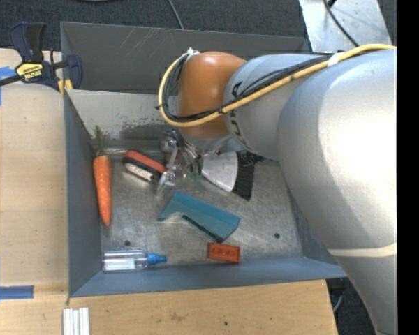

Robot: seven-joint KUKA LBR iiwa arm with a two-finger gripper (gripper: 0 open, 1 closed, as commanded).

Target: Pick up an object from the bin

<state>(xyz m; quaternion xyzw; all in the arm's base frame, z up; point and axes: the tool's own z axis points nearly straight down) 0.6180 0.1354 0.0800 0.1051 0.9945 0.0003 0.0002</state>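
Camera view: hand (172, 167) low at the right end of a red-and-black marker (143, 165); open or closed, cannot tell.
Marker looks light, stiff, smooth and likely to roll; best gripped across its middle.

**KUKA arm's gripper (169, 175) hangs low over the middle of a grey metal bin (80, 215).**
The arm (335, 138), capped by an orange cover (202, 82), enters from 3 o'clock. The gripper sits just beside an orange-and-black pen-like thing (143, 165), at 3 o'clock from it. A teal angled plastic piece (199, 215) lies at its 5 o'clock, a white wedge (221, 171) and a black brush (244, 181) at its 3 o'clock. In the bin, a carrot (103, 187) lies along the wall at 9 o'clock, a clear blue-capped bottle (129, 261) at 7 o'clock and a small red brick (224, 252) at 5 o'clock.
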